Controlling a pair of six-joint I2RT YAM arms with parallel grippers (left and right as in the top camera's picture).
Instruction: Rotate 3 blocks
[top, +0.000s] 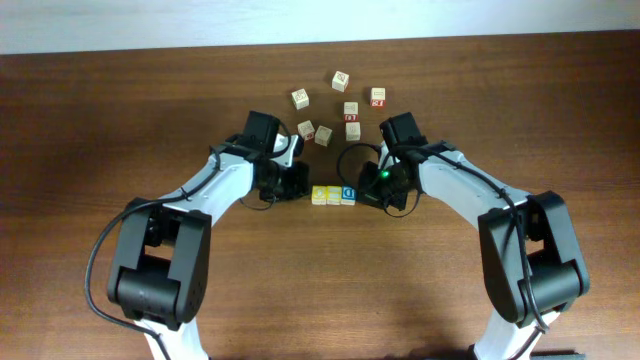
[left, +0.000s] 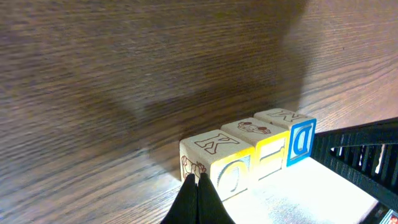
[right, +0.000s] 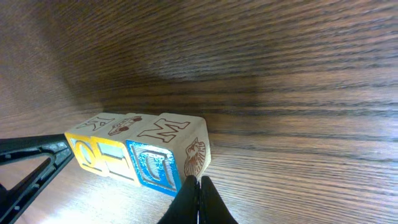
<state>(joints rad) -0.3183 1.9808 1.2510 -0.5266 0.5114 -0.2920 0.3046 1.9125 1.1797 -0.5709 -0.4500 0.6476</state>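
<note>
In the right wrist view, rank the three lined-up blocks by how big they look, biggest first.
1. Blue D block
2. Middle yellow block
3. Far yellow block
This order follows nearness to the camera, so their true sizes stay unsure.

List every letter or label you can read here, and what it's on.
"D": blue side of the blue block.
"M": top of the same block.
"K": top of the yellow end block.
Yellow sides of that block and the middle block: letters not clear enough to read.
Marks on the loose blocks: too small to read.
</note>
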